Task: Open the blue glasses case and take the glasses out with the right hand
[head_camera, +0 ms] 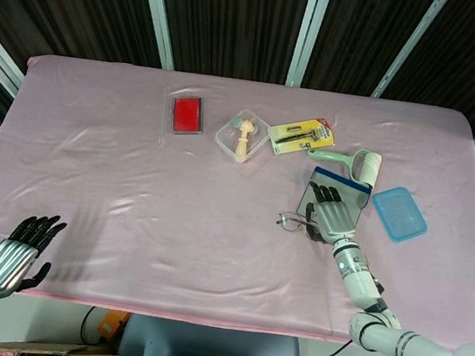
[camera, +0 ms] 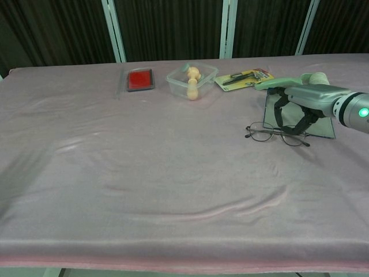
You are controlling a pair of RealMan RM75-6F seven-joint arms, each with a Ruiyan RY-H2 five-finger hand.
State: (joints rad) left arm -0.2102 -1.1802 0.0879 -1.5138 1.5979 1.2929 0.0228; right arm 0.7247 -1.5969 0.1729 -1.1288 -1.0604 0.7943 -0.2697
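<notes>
The blue glasses case point(head_camera: 343, 183) lies open at the right of the pink table, its grey inner side point(camera: 326, 126) facing the chest camera. The thin-framed glasses point(head_camera: 292, 223) point(camera: 266, 133) are outside the case, low over the cloth just in front of it. My right hand point(head_camera: 332, 213) point(camera: 305, 103) hangs over them, fingers point(camera: 281, 115) curled down around the right side of the frame, holding it. At the near left corner, off the table's front edge, my left hand point(head_camera: 19, 252) has its fingers spread and holds nothing.
Along the far side lie a red box point(head_camera: 187, 114) point(camera: 140, 79), a clear tub point(head_camera: 243, 135) point(camera: 192, 78) with a peach item and a yellow razor pack point(head_camera: 301, 136) point(camera: 245, 77). A green lint roller point(head_camera: 354, 163) and a light blue lid point(head_camera: 399, 213) flank the case.
</notes>
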